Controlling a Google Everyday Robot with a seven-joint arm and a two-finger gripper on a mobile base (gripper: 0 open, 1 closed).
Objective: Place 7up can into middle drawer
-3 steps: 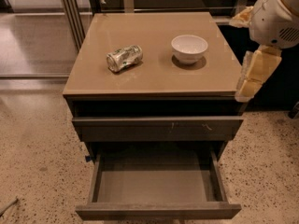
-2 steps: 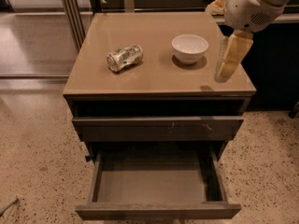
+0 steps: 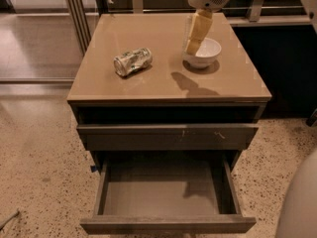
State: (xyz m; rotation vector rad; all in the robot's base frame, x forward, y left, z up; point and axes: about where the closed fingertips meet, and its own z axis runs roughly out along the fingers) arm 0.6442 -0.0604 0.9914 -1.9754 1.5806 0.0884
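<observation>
The 7up can [image 3: 132,61], silver with green print and dented, lies on its side on the tan cabinet top [image 3: 163,83], left of centre. My gripper [image 3: 192,44] hangs above the top, just in front of the white bowl's left rim, well to the right of the can and not touching it. The middle drawer [image 3: 166,192] is pulled out below, with nothing on its flat grey floor and its plain front [image 3: 168,225] nearest the camera.
A white bowl [image 3: 205,53] stands on the top, right of centre, behind the gripper. A closed drawer front with small pale scratches [image 3: 168,136] sits above the open drawer. Speckled floor surrounds the cabinet. A dark unit stands to the right.
The gripper has moved left, from beyond the cabinet's right edge to over the top by the bowl, closer to the can. The can, bowl and drawer have not moved.
</observation>
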